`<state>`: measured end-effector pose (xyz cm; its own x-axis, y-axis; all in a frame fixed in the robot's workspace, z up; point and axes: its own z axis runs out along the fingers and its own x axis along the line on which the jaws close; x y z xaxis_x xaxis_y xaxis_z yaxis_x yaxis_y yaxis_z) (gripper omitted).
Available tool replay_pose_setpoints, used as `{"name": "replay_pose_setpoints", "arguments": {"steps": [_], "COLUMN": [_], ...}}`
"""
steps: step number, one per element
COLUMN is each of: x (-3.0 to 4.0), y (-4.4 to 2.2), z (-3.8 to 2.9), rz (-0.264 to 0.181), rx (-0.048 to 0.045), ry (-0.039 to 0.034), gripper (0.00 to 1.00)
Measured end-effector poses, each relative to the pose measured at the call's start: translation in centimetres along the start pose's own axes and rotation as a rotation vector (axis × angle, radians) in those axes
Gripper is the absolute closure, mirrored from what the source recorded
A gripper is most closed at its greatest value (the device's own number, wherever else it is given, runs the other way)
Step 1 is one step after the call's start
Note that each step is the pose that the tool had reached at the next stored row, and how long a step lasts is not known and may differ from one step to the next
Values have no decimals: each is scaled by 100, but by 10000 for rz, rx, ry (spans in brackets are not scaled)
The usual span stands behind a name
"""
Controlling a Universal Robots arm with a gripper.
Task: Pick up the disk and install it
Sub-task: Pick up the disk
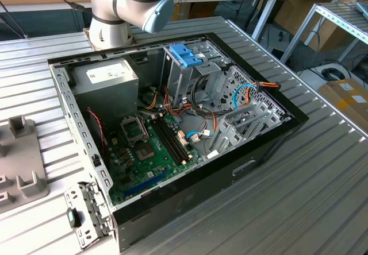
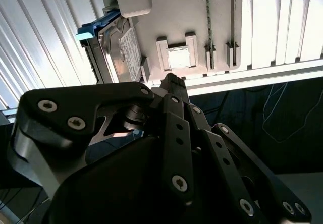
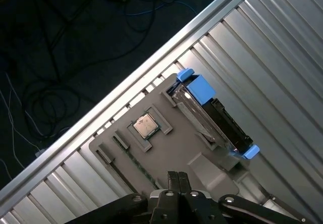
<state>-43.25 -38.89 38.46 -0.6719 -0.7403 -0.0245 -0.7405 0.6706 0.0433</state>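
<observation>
- One grey fixture plate [image 1: 23, 174] is lying on the ribbed table [image 1: 322, 197] at the exterior view's left, and I am reading it as the pick-up station
- On that plate, in the first wrist view, the disk [image 3: 214, 114] is standing on its long edge in a slot, its blue carrier ends showing, just beside a seated processor chip [image 3: 145, 125]
- I am hovering the gripper [image 3: 177, 176] over the plate, apart from the disk, with its fingers pressed together and gripping nothing
- I am judging the pick-up to be the step in hand and barely begun: it is calling for the fingers to spread wider than the carrier and line up with its rails
- Further right in the exterior view, the computer case [image 1: 190, 200] is sitting open, with its upright drive cage [image 1: 184, 80] and blue handle [image 1: 187, 54] toward the far side, and no disk is in it yet
</observation>
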Motion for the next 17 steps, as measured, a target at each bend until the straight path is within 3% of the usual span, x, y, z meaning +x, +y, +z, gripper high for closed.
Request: {"name": "replay_pose_setpoints", "arguments": {"steps": [17], "x": [0], "y": [0], "z": [0], "rz": [-488], "rx": [-12], "ry": [21], "gripper": [90]}}
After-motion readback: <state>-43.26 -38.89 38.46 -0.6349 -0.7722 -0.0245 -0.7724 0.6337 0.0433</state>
